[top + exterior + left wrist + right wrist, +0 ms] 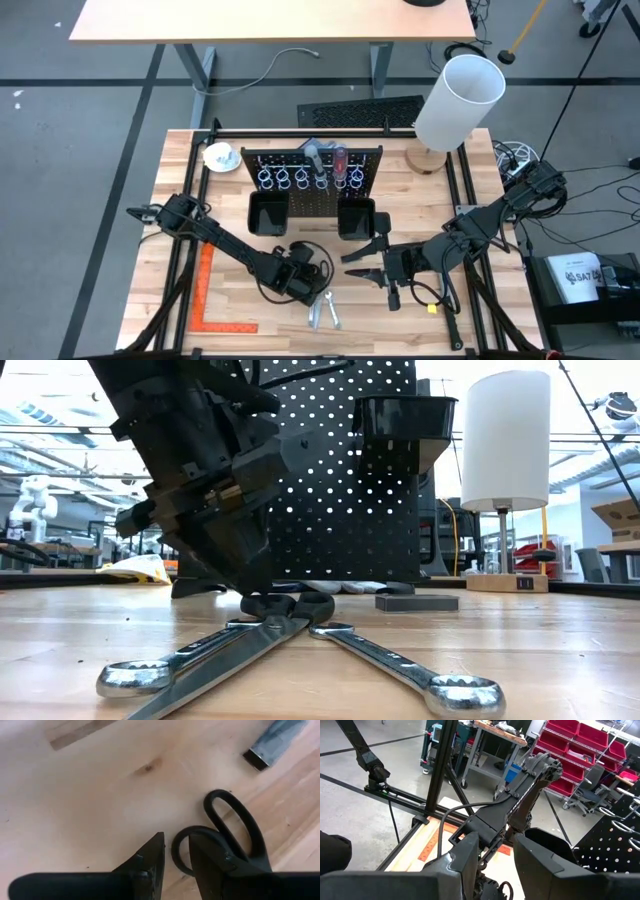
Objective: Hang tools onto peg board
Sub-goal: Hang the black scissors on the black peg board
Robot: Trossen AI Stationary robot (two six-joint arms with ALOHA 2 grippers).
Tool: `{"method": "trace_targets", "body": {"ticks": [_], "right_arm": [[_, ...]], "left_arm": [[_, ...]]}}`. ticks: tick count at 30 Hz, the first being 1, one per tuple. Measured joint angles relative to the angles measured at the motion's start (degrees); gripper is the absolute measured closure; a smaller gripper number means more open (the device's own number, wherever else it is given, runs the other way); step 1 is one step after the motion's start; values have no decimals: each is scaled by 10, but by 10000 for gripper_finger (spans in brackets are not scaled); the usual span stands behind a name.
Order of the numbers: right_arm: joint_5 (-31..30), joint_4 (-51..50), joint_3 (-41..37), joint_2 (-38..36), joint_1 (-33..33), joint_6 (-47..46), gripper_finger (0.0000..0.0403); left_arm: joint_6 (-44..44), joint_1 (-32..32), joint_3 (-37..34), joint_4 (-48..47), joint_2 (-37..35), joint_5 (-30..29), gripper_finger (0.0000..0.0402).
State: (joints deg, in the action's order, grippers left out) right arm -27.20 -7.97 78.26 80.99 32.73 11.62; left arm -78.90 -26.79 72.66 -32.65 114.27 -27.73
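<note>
So the left claw (175,857) is down on the worktop (180,200) in front of the peg board (310,170), fingers apart with one finger (210,855) poked through a handle loop of the scissors (227,835). The scissors lie flat in front of the peg board, crossed with two wrenches (400,660). The right claw (362,257) hovers just in front of the peg board's right bin (356,216), fingers apart, nothing in it. A screwdriver (340,160) sits on the peg board.

Wood, steel and black plastic on my screen.
I see a pale, smooth wooden tabletop (560,630), glossy polished metal wrenches (420,672), scissors (235,827) with smooth black plastic handles, and a matt black perforated peg board (345,490).
</note>
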Motion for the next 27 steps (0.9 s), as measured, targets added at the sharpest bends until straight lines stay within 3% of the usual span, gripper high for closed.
{"method": "trace_targets", "body": {"ticks": [13,19,27], "right_arm": [[0,0,0,0,0,0,287],[0,0,0,0,0,0,287],[0,0,0,0,0,0,287]], "left_arm": [[14,0,2,35,38,13,307],[15,0,2,36,39,20,378],[26,-7,1,40,35,19,381]]}}
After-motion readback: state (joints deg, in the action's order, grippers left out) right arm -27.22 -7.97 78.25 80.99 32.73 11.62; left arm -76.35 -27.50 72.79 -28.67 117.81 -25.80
